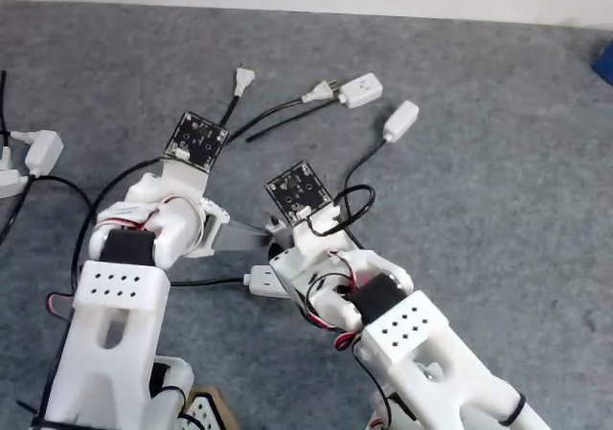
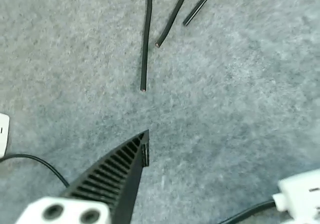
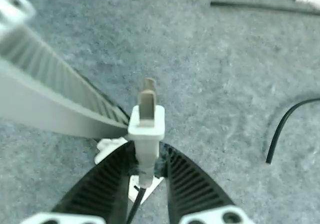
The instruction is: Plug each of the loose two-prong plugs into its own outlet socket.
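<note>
Plug (image 3: 146,126) is in hand: right gripper (image 3: 149,151) is clamped on its neck, just under the sq. body. Prongs (image 3: 146,99) point fwd, away from me, and the cord drops btw my fingers (image 3: 187,181). Left gripper (image 1: 241,205) is spread wide w/ nothing in it. Its grey finger (image 3: 55,102) lies across & touches the plug's side; its black finger (image 2: 122,174) hovers over bare carpet (image 2: 225,109).

So pick-up looks done, insertion not yet. Next, I reckon: choose a socket and line the prongs up w/ its slots. Free socket (image 1: 400,121) looks the best bet. Prob. needs left to pin it so it doesn't skate.

Far socket (image 1: 362,89) has a second plug (image 1: 319,92) touching its end; can't tell if seated. Loose plug (image 1: 244,80) lies near the carpet's far edge.

Textures:
- **Plug:** white moulded plastic, blocky; prongs are flat dull metal.
- **Fingers:** ribbed on inner faces, tapering to tips.
- **Carpet:** short grey felt, likely only modest friction.
- **Cords:** thin, black, springy-looking; a loop (image 1: 350,203) sits just beside my right wrist.
</note>
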You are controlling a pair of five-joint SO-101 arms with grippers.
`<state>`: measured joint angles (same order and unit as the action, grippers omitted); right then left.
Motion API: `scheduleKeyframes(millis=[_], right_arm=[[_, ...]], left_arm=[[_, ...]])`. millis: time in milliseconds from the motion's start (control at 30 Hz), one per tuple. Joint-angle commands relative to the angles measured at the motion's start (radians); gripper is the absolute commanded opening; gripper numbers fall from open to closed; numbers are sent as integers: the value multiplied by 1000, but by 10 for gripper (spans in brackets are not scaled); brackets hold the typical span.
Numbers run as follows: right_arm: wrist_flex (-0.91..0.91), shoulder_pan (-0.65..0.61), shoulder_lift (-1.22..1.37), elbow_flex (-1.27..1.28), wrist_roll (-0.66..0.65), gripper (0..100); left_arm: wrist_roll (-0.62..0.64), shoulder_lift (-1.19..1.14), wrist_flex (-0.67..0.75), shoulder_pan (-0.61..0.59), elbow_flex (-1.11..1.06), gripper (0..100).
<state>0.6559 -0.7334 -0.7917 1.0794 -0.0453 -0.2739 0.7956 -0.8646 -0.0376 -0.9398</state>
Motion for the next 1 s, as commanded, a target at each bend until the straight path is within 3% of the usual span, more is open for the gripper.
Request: scheduleKeyframes(millis=[0,433,800,967], right_arm=[[-22,15,18,-5,0,6],[-39,48,93,-16,-18,6],[-38,-19,93,-16,0,6],[8,-22,93,-47,2,6]], left_arm=[[6,10,-28,15,73,553],[6,4,-49,21,99,553],[11,2,-46,104,101,553],[6,1,-18,88,74,553]])
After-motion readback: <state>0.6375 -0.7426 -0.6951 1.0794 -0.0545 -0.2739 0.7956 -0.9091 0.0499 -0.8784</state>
